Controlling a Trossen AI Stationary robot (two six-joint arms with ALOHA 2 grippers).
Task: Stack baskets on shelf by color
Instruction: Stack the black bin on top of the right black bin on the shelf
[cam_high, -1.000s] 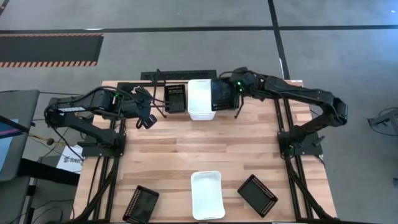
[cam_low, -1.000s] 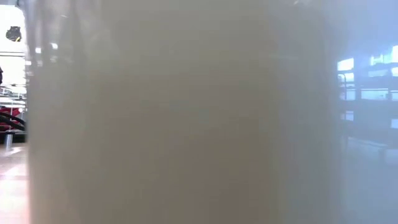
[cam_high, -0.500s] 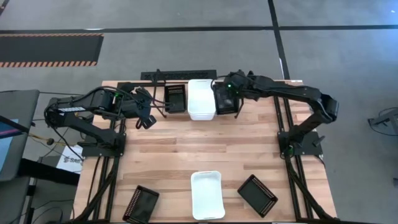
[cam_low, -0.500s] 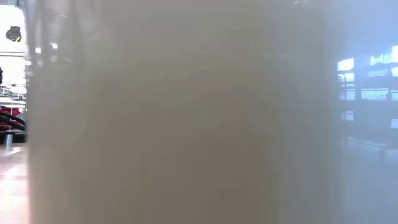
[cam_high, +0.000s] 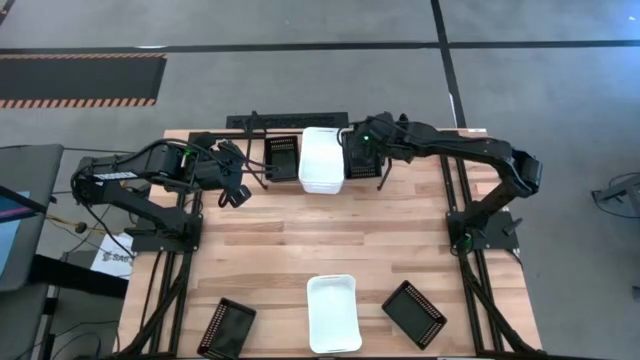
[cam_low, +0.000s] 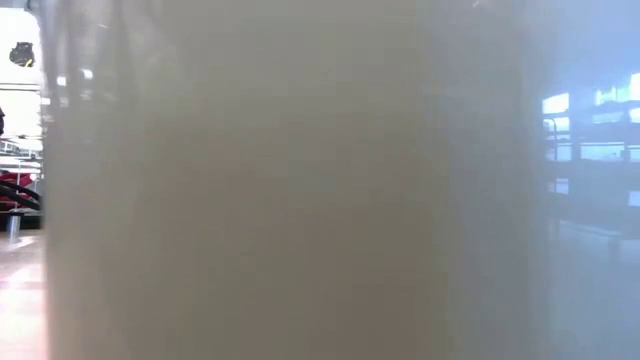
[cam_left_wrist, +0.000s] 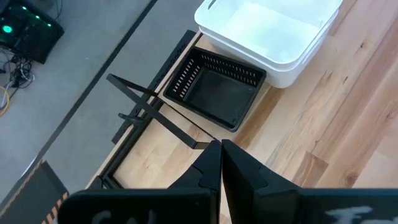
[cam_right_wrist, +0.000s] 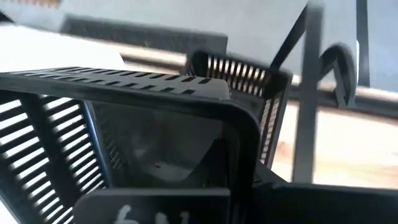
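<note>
Jaws on the left gripper (cam_left_wrist: 220, 148) were clenched on nothing, the arm waiting over the far left part of the surface (cam_high: 300, 240), just beside the shelf (cam_high: 255, 123). On that shelf, left to right, sat a black basket (cam_high: 282, 158), then a white basket (cam_high: 322, 160) touching it, then the black basket in hand (cam_high: 360, 160), which the right gripper (cam_high: 372, 160) grasped by its rim with jaws pinched tight. The right wrist view showed that basket tilted, with another black basket's slotted wall (cam_right_wrist: 239, 76) just behind it, so it seemed to be going onto a black stack at the shelf's right end.

To do this step well, I judge the held basket should be levelled and its corners lined up over the one below before release; let go askew, it could wedge or slide against the white basket beside it. The wire dividers stood close, so the descent should be straight, not sweeping.

Near the front edge of the surface, a loose black basket (cam_high: 226, 327), a loose white basket (cam_high: 332, 313) and a third black one (cam_high: 414, 313) remained to be fetched. The low view was blocked by something pale.
</note>
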